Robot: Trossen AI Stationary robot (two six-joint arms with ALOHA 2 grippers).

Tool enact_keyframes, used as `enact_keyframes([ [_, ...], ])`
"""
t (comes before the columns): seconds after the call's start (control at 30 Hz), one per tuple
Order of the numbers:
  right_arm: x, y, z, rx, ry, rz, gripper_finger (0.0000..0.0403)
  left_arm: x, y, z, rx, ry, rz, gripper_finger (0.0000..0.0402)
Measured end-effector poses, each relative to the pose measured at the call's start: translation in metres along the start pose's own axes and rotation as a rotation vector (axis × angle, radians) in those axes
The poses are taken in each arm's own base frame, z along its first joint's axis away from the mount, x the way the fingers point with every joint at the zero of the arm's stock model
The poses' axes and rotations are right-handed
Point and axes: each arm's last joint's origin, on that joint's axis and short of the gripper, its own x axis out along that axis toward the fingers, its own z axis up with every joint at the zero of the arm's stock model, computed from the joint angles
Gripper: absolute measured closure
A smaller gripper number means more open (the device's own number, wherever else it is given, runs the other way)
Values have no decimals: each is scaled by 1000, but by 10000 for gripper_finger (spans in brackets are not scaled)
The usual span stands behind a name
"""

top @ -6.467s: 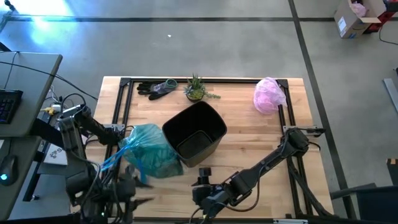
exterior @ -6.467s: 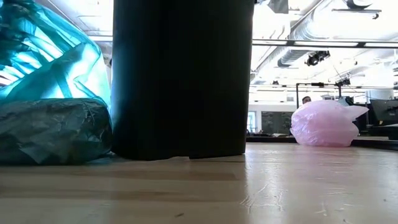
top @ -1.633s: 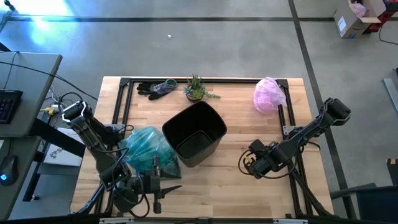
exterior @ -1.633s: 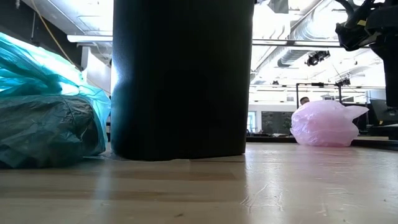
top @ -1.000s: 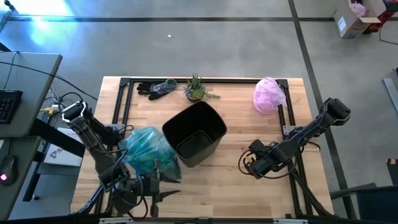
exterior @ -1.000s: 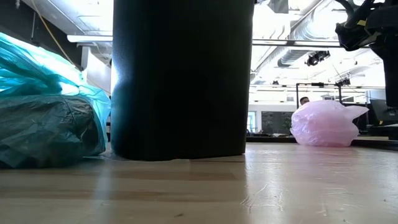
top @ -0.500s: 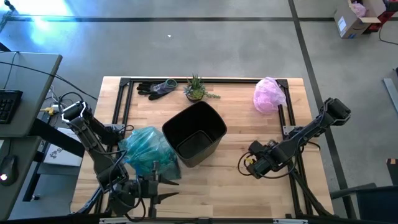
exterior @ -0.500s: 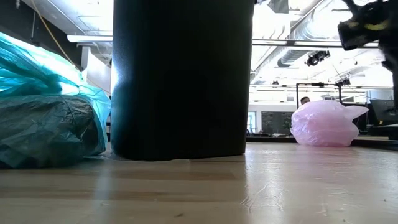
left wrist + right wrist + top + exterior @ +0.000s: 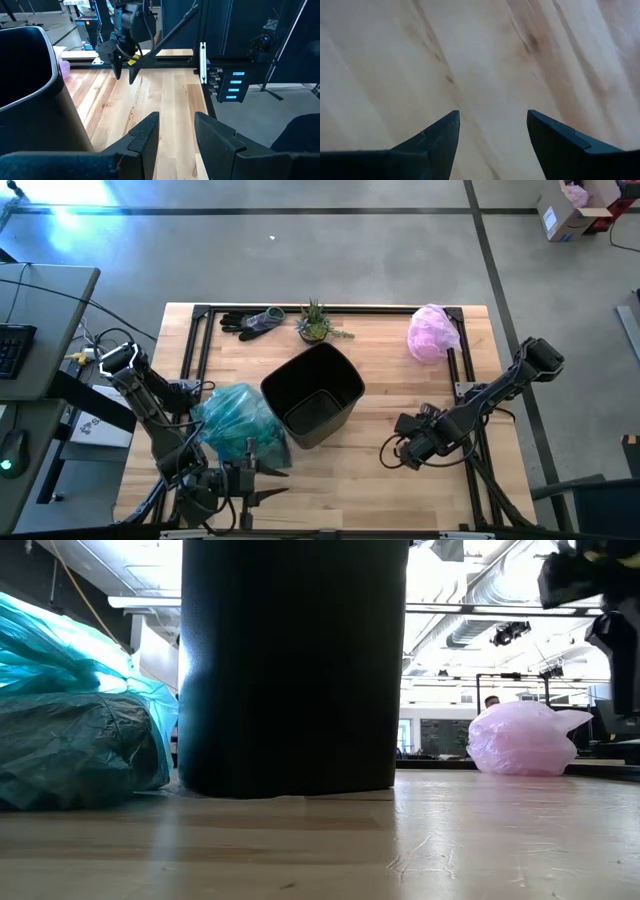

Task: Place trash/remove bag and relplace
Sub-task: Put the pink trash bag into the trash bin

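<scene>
From above, the wrinkled teal bag [image 9: 238, 423] is lying bunched on the table [image 9: 360, 470] against the bin's [image 9: 313, 393] left side, while the low view is showing only its crumpled lower folds [image 9: 75, 745] beside the bin wall blocking the middle. The left gripper [image 9: 262, 483] is hovering just in front of the bag, fingers [image 9: 145, 132] apart and gripping nothing, and the right gripper [image 9: 385, 455] is hanging spread wide over bare wood right of the bin, empty. Gloves [image 9: 250, 321], a plant [image 9: 318, 320] and a pink bag [image 9: 433, 332] are sitting along the far edge.
</scene>
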Motion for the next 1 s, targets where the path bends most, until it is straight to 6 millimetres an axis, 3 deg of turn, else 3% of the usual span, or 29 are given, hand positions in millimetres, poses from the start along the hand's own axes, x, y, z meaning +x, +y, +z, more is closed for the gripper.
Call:
enact_keyframes([
  [0.2,-1,13,13,167,-176,110,183,0,0,0,1,0,2,293],
  [0.47,-6,14,31,197,-548,22,183,2,2,-1,11,9,11,293],
  [1.0,3,-5,56,281,-574,-84,183,-1,0,-3,24,20,-5,293],
])
